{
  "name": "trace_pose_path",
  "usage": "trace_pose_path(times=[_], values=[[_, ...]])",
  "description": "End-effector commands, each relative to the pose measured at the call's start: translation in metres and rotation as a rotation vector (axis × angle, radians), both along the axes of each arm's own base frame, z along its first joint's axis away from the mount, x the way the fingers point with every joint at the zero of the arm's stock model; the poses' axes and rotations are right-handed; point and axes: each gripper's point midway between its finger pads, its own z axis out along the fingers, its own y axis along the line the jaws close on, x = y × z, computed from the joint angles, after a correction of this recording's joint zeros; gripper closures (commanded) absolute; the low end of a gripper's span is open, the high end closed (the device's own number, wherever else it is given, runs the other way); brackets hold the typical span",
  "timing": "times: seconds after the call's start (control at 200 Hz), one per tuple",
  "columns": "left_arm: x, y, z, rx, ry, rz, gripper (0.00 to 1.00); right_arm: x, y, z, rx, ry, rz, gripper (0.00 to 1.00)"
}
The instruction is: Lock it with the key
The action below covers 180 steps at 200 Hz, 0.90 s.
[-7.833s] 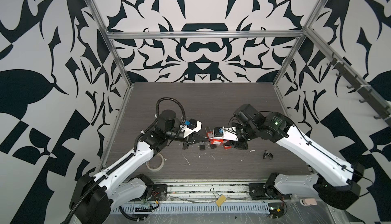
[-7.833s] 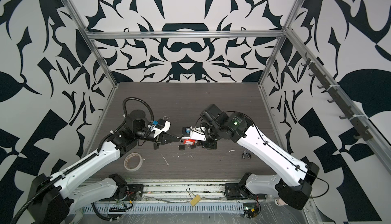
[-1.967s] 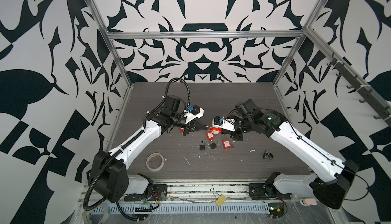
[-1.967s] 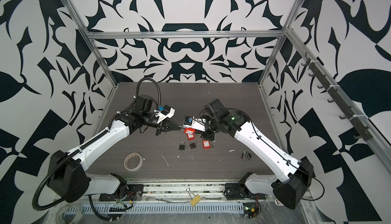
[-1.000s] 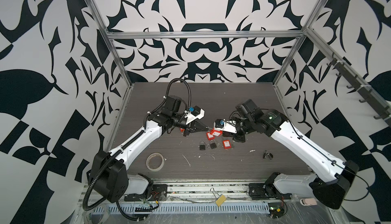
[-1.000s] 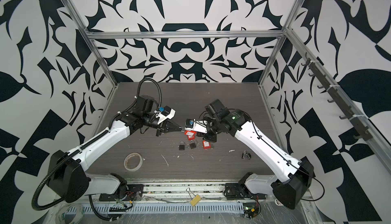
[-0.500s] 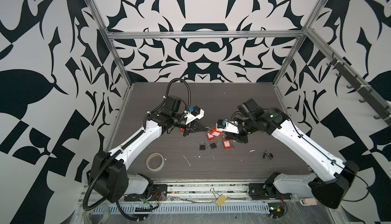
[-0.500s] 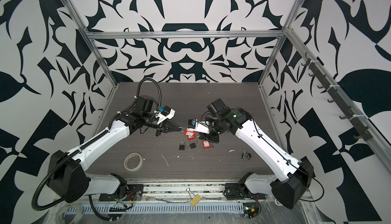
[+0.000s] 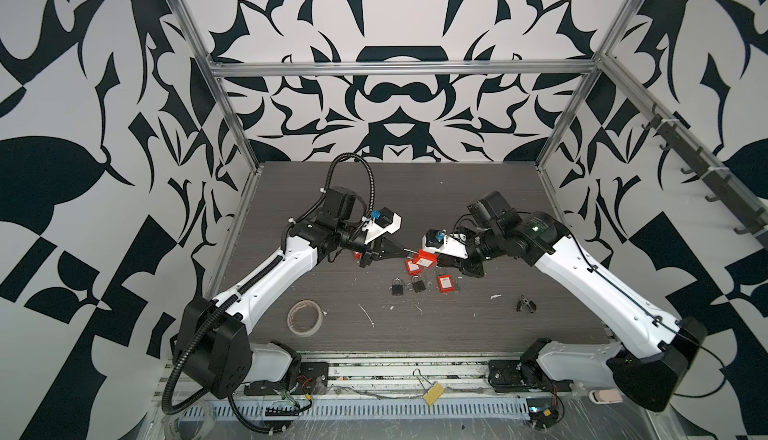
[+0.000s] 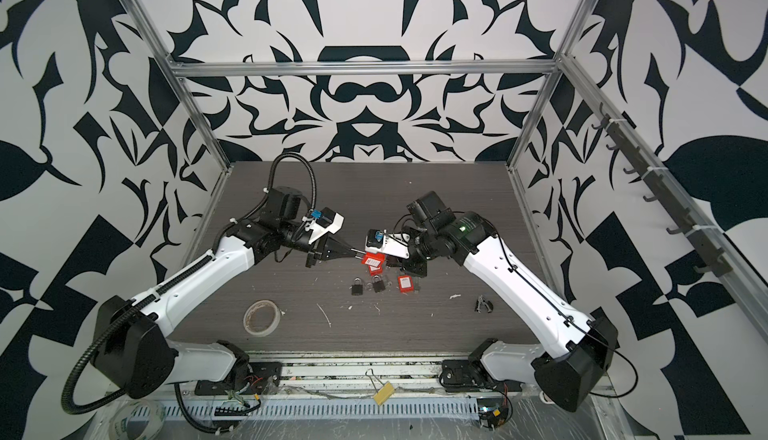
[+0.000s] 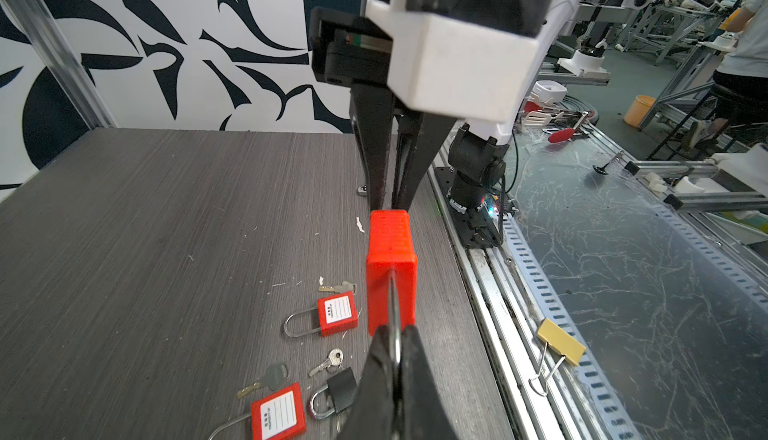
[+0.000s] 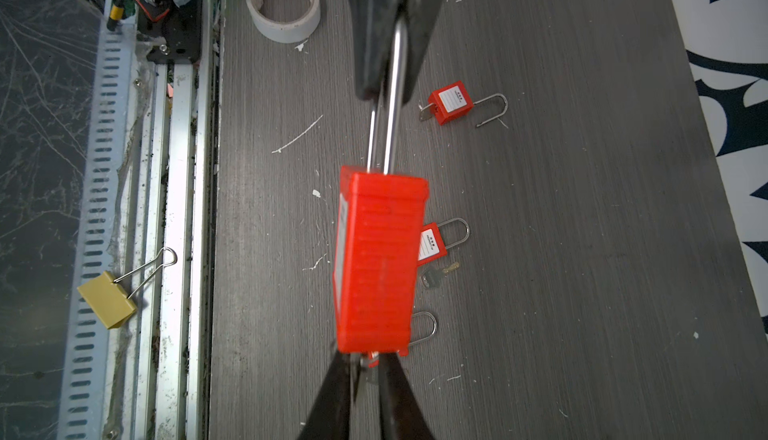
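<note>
Left wrist: seemingly light, stiff red plastic padlock clamped by slick steel shackle in left gripper; right gripper narrow on small key.

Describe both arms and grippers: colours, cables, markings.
The left arm and right arm have white shells with black joints and bases. A black corrugated hose loops over the left; the right shows a thin black cable and a green light. Each wrist carries a white camera mount with a blue connector. The left gripper and right gripper have black tapering jaws.
</note>
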Motion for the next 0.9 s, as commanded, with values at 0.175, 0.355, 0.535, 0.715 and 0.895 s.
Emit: trace_pose_path(times=[0.175, 0.355, 0.535, 0.715, 0.895], values=[[-0.007, 0.001, 0.021, -0.038, -0.052, -0.025, 1.00, -0.007, 0.001, 0.008, 0.023, 0.003, 0.024, 0.98], [-0.010, 0.003, 0.019, -0.030, -0.077, -0.030, 1.00, -0.022, -0.006, 0.006, 0.003, 0.084, 0.072, 1.00], [-0.017, 0.012, 0.024, -0.034, -0.198, -0.006, 1.00, -0.030, -0.018, 0.001, -0.009, 0.233, 0.089, 1.00], [-0.019, 0.015, 0.026, -0.042, -0.271, 0.008, 1.00, -0.036, -0.026, -0.009, -0.042, 0.299, 0.087, 1.00], [-0.021, 0.018, 0.025, -0.045, -0.322, 0.020, 1.00, -0.039, -0.028, -0.010, -0.047, 0.346, 0.079, 1.00]])
